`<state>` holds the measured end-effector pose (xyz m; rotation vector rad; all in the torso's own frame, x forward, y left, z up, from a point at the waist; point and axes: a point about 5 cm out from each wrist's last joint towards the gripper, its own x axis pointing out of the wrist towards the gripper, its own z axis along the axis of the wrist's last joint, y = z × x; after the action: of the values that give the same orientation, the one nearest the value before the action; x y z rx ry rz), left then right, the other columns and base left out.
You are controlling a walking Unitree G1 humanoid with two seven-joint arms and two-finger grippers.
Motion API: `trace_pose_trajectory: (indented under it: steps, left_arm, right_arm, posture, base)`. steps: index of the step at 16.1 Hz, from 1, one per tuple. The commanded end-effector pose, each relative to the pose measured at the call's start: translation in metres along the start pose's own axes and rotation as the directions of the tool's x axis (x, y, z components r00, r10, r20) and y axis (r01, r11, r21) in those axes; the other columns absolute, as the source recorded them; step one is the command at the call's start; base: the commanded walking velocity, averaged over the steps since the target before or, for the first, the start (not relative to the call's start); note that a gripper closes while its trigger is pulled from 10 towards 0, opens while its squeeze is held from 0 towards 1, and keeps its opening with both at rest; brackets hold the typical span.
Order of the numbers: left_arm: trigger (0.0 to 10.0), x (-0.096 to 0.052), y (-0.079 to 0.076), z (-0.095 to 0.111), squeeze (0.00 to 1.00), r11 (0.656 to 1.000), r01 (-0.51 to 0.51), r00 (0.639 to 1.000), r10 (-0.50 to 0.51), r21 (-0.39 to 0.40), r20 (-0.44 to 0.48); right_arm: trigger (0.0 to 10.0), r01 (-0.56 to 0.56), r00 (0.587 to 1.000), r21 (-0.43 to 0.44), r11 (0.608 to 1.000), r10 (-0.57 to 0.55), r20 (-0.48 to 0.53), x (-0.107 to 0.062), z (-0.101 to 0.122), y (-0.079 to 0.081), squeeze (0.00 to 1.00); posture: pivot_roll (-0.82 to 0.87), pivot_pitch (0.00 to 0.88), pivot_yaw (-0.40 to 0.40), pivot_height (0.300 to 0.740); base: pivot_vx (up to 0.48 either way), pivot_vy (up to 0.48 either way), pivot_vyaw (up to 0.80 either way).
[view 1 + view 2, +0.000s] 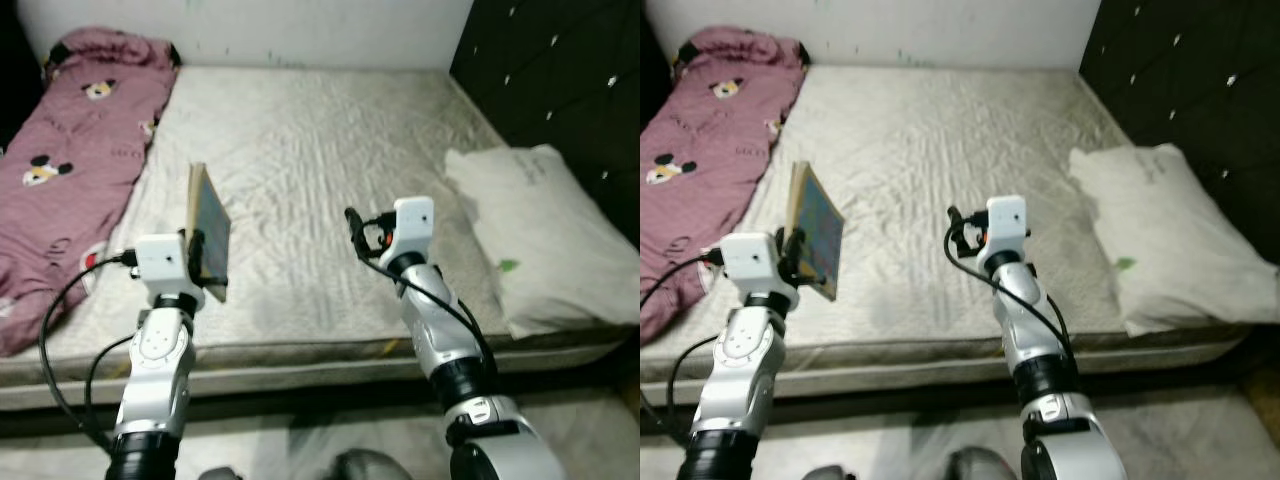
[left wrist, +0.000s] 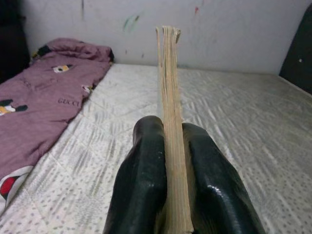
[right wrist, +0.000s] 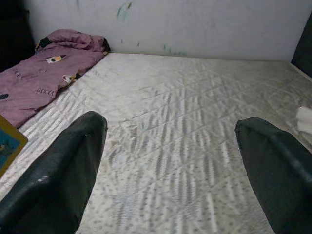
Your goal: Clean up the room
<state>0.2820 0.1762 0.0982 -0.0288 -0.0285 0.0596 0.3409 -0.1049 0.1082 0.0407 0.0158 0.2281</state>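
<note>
A thin book (image 1: 208, 228) with a blue-and-yellow cover stands on edge above the near left part of the mattress (image 1: 320, 140), held up off the bed. My left gripper (image 1: 197, 255) is shut on its lower edge; in the left wrist view both black fingers (image 2: 141, 185) press the pale page block (image 2: 169, 97). My right gripper (image 1: 352, 232) hovers open over the middle front of the mattress, nothing between its fingers (image 3: 63, 175). A corner of the book (image 3: 7, 146) shows in the right wrist view.
A pink cartoon-print blanket (image 1: 75, 150) lies along the bed's left side. A white pillow (image 1: 540, 230) rests at the right, against a dark tufted headboard (image 1: 560, 70). A white wall (image 1: 300, 30) stands behind the bed. The bed's front edge (image 1: 300, 355) is right before me.
</note>
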Motion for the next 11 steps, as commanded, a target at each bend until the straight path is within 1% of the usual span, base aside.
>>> trace_pose_trajectory:
  steps: [1, 4, 11]
  left_arm:
    - [10.0, 0.0028, -0.008, 0.009, 0.0, 1.0, 0.028, 0.999, -0.027, -0.012, 0.042]
    - [10.0, 0.0029, -0.0086, 0.0093, 0.0, 0.999, 0.029, 0.999, -0.029, -0.014, 0.044]
    - [10.0, 0.0029, -0.0114, 0.0107, 0.0, 0.998, 0.047, 0.997, -0.046, -0.029, 0.06]
  right_arm:
    - [10.0, 0.017, 1.0, -0.015, 1.0, -0.017, -0.004, -0.0012, -0.0005, -0.0084, 0.0]
    - [10.0, 0.016, 1.0, -0.017, 1.0, -0.016, -0.003, -0.001, -0.0004, -0.0084, 0.0]
    - [10.0, 0.018, 1.0, -0.016, 1.0, -0.018, -0.001, -0.0013, -0.0007, -0.0089, 0.0]
  posture:
    - [-0.05, 0.0, -0.04, 0.74]
    - [-0.05, 0.0, -0.038, 0.74]
    - [-0.05, 0.0, -0.038, 0.74]
  base:
    - [0.0, -0.326, 0.0]
    - [0.0, -0.311, 0.0]
    - [0.0, 0.0, 0.0]
